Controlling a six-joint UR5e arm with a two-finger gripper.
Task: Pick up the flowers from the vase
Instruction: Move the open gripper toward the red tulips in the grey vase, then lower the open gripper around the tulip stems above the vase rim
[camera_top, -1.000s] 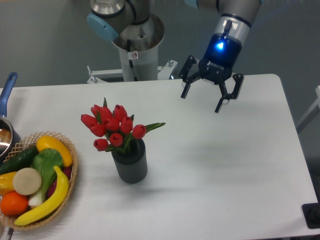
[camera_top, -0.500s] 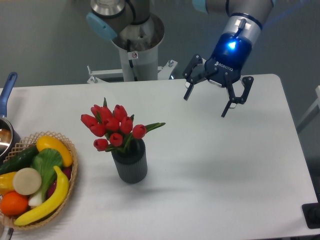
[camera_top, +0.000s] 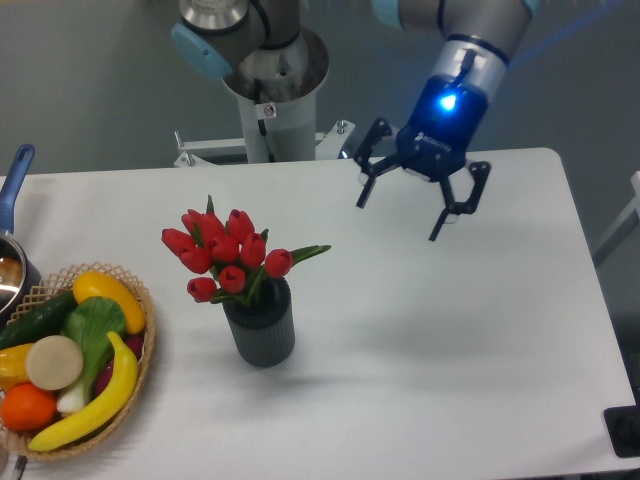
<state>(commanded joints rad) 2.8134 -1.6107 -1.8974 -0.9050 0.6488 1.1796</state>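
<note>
- Hanging with jaws spread wide, nothing held: gripper (camera_top: 398, 222), above far right of table (camera_top: 470, 330)
- Sitting upright in vase (camera_top: 260, 328), centre-left, well apart from gripper: flowers (camera_top: 222, 255)
- Holding fruit and vegetables at near left edge: basket (camera_top: 139, 367)

The vase (camera_top: 260, 330) hides the flowers' (camera_top: 225, 255) lower stems.

Red tulip blooms (camera_top: 222, 253) on green stems, in a dark grey vertically ribbed vase (camera_top: 260, 327). White tabletop (camera_top: 430, 340). Black end effector (camera_top: 398, 213) under a glowing blue light. Tan woven basket (camera_top: 140, 340) with yellow banana (camera_top: 95, 405), orange fruit (camera_top: 27, 407), green cucumber (camera_top: 35, 318).
</note>
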